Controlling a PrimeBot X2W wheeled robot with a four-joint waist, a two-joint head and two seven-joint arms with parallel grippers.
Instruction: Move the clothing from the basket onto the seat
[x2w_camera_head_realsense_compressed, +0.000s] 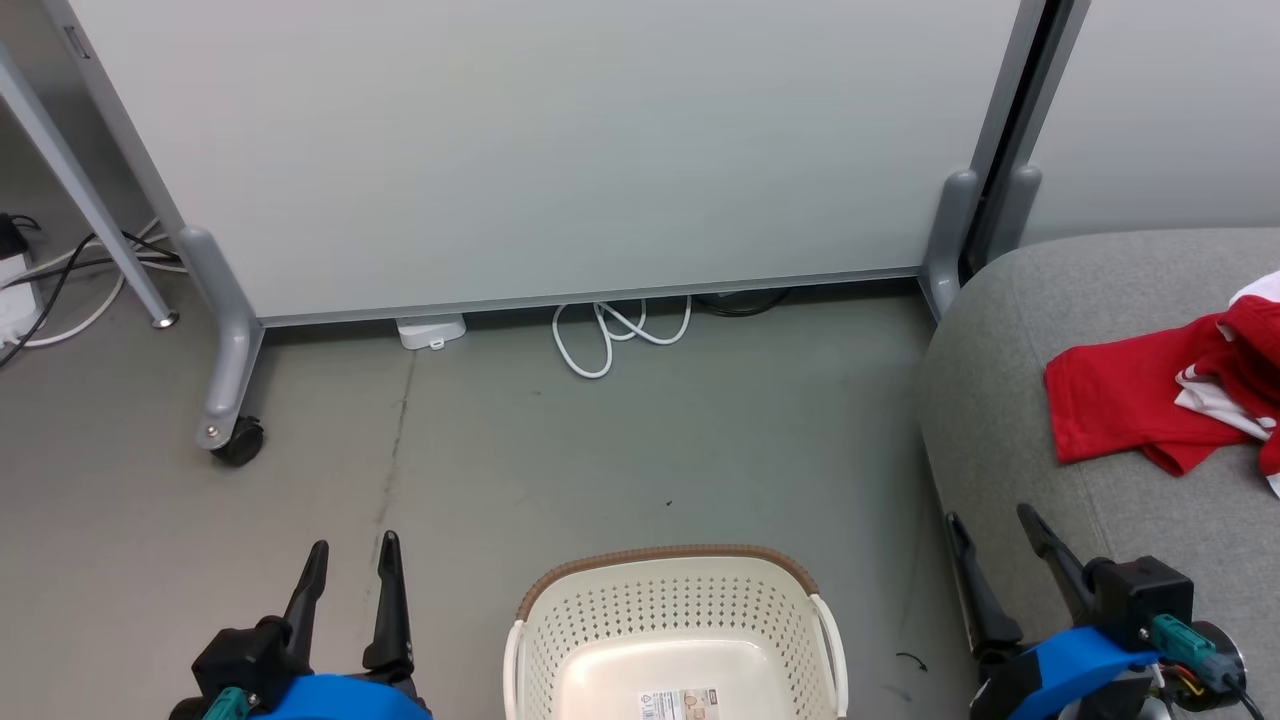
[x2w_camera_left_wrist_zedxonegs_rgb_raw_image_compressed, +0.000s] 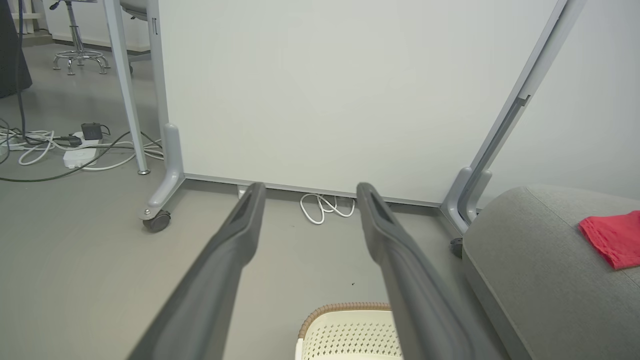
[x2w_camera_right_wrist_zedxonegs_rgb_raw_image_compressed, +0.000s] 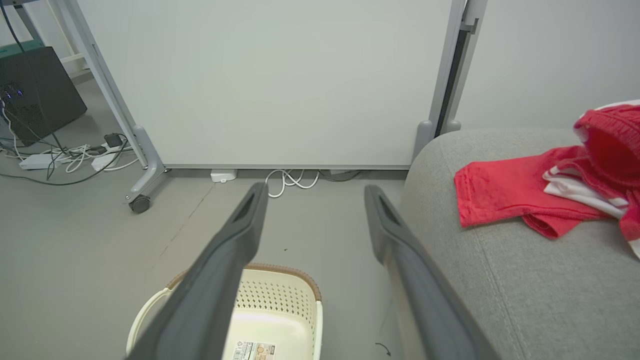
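Note:
Red clothing (x2w_camera_head_realsense_compressed: 1150, 405) with white trim lies rumpled on the grey seat (x2w_camera_head_realsense_compressed: 1010, 420) at the right; it is also in the right wrist view (x2w_camera_right_wrist_zedxonegs_rgb_raw_image_compressed: 520, 192), and a corner shows in the left wrist view (x2w_camera_left_wrist_zedxonegs_rgb_raw_image_compressed: 612, 235). The cream basket (x2w_camera_head_realsense_compressed: 680, 610) stands on the floor at bottom centre, its bare bottom and paper label (x2w_camera_head_realsense_compressed: 678, 704) showing. My left gripper (x2w_camera_head_realsense_compressed: 348, 570) is open, left of the basket. My right gripper (x2w_camera_head_realsense_compressed: 992, 540) is open, beside the seat's front edge, holding nothing.
A wheeled white partition (x2w_camera_head_realsense_compressed: 550, 150) stands across the back, with its caster (x2w_camera_head_realsense_compressed: 238, 440) at the left. White cable (x2w_camera_head_realsense_compressed: 610, 330) coils at its base. More cables and a power strip (x2w_camera_left_wrist_zedxonegs_rgb_raw_image_compressed: 75, 150) lie far left. Grey floor (x2w_camera_head_realsense_compressed: 600, 450) lies between partition and basket.

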